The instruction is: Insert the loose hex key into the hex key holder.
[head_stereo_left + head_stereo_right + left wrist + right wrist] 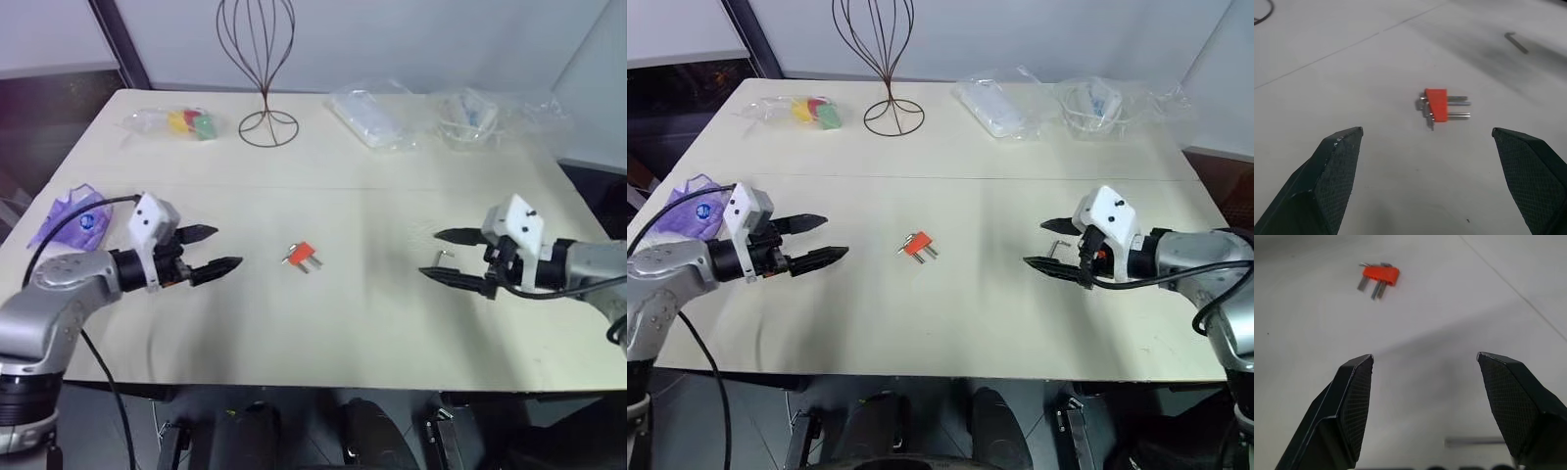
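Three keys [1457, 116] in holder [1437, 104] — loose key [446, 256] apart.

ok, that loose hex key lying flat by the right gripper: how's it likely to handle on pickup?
The loose hex key looks like thin bent metal, so probably stiff and light. It lies flat on the smooth table, so it may skid when nudged. The L bend should stop it rolling. The right gripper, open, has wide pads, so pinching it could be fiddly.
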